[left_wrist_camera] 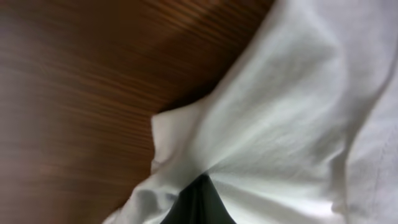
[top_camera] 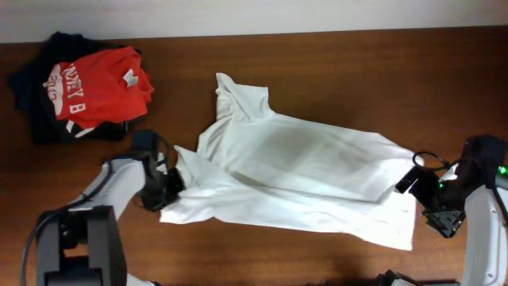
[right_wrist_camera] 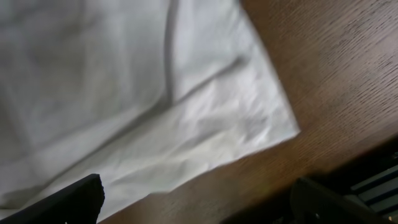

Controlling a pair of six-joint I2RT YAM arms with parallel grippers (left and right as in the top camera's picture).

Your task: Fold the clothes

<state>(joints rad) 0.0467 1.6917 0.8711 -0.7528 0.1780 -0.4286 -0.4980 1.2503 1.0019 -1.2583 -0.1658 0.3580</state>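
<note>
White shirt [top_camera: 294, 171] is only partly folded on the tabletop [top_camera: 357, 71]; left tool [top_camera: 167, 189] clamps its edge; right tool [top_camera: 409, 183] gapes apart, empty; the red shirt [top_camera: 95, 87] seemingly awaits folding.

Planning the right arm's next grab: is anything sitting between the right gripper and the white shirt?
Nothing visible does. The right gripper sits open at the right edge of the white shirt; the red-and-dark clothes pile lies far to the left.
</note>
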